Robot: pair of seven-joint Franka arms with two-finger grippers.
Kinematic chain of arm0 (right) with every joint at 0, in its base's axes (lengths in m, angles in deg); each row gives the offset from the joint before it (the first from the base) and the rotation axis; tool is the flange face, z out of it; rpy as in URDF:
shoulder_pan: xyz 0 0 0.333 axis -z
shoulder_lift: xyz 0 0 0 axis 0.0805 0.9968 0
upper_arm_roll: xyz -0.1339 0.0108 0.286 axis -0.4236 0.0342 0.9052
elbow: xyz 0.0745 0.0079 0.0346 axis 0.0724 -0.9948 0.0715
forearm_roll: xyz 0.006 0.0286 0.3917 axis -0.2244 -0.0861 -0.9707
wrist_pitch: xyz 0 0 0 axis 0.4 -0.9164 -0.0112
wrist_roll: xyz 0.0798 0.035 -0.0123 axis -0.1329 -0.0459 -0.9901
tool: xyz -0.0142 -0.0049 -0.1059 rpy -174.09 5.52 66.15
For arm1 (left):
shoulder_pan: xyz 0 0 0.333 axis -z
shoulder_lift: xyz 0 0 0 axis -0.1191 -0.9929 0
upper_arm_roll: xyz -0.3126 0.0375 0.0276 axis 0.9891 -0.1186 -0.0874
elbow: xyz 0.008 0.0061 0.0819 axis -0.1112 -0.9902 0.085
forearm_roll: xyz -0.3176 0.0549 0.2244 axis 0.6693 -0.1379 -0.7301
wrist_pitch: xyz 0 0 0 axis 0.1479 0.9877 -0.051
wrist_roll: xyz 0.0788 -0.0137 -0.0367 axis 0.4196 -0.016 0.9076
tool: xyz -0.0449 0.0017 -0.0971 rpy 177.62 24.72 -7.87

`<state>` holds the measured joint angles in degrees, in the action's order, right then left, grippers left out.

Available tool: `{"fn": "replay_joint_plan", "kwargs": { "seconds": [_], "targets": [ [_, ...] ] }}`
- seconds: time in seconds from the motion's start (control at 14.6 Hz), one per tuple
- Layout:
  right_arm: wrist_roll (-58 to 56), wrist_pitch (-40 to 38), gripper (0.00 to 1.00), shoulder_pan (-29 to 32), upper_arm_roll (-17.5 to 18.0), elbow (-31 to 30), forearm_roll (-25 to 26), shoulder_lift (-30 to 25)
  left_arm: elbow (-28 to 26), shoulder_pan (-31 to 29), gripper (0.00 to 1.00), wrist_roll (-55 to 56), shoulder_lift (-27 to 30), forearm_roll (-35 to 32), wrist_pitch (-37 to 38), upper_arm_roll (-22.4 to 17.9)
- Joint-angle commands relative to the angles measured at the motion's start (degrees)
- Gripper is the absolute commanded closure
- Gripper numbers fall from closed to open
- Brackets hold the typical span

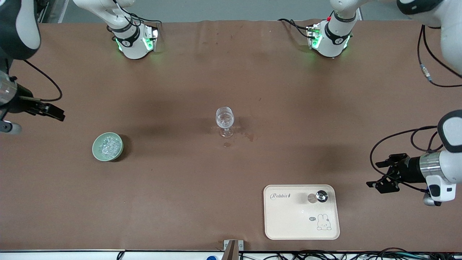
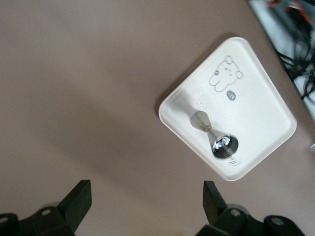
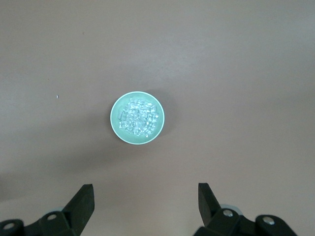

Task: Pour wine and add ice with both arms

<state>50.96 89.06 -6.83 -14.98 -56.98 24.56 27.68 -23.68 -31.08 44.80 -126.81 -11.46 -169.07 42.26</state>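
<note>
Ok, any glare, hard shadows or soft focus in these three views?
Front view: even light; soft shadows beside the stemmed glass and green bowl. Left wrist view: bright glint on the metal cup on the tray, left gripper slightly soft. Right wrist view: ice sparkles, no harsh glare.

One clear stemmed wine glass [image 1: 225, 121] stands at the centre of the frame on the single brown surface [image 1: 231, 83], with clear chunks inside its cup. One pale green round bowl [image 1: 107, 146] sits at middle left of the frame, holding one heap of small clear glassy ice chunks [image 1: 108, 145], too many and too small to count. One cream rectangular tray with a rabbit drawing [image 1: 288, 220] lies at lower right. On it stands one small metal hourglass-shaped cup [image 1: 317, 197]. Four white jointed robot arms appear, one at each side edge and two at the top edge. Two dark wet spots [image 1: 227, 144] mark the surface by the glass.
</note>
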Motion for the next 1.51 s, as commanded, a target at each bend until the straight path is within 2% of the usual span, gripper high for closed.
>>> {"fn": "replay_joint_plan", "kwargs": {
  "seconds": [0.0, 0.21, 0.48, 0.69, 0.82, 0.96, 1.1, 1.23, 1.44],
  "targets": [
    [-2.6, -1.4, 0.06, 1.6, 1.3, -2.6, 0.2, -4.5, -1.8, 3.2, 0.0, -6.6, 6.2, -8.9, 3.0, 0.2],
    [-8.6, -2.0, 0.06, 3.7, 1.3, -2.4, 0.2, -6.2, -2.0, 7.0, 0.0, -17.8, 10.5, -16.7, 6.7, 0.3],
    [-10.7, -4.0, 0.05, 4.2, 1.3, 1.5, 0.0, -6.0, -2.2, 6.8, 0.0, -28.4, 15.8, -16.7, 8.0, 1.9],
    [-14.1, -4.7, 0.0, 3.9, 1.6, 4.8, -0.3, -5.7, -3.7, 9.5, 0.0, -29.2, 21.3, -14.7, 10.2, 0.5],
    [-14.6, -6.4, 0.0, 3.7, 1.7, 6.3, -0.5, -4.8, -5.2, 14.9, 0.0, -29.3, 25.9, -9.5, 12.8, -6.4],
    [-15.3, -6.4, 0.0, 3.5, 1.7, 6.4, -0.5, -3.8, -10.0, 22.4, 0.0, -29.9, 32.1, -3.1, 13.8, -17.3],
    [-16.5, -6.2, 0.0, 3.6, 1.7, 6.2, -0.5, -3.2, -15.3, 27.6, 0.0, -30.3, 37.4, 2.6, 14.2, -25.0],
    [-16.6, -5.8, 0.0, 3.7, 1.7, 5.6, -0.6, -3.3, -20.3, 30.0, 0.0, -33.4, 41.6, 5.3, 14.5, -28.8],
    [-16.6, -5.7, 0.0, 3.8, 1.7, 5.5, -0.6, -3.4, -26.3, 30.7, 0.0, -36.9, 46.9, 7.1, 14.5, -31.6]
  ]
}}
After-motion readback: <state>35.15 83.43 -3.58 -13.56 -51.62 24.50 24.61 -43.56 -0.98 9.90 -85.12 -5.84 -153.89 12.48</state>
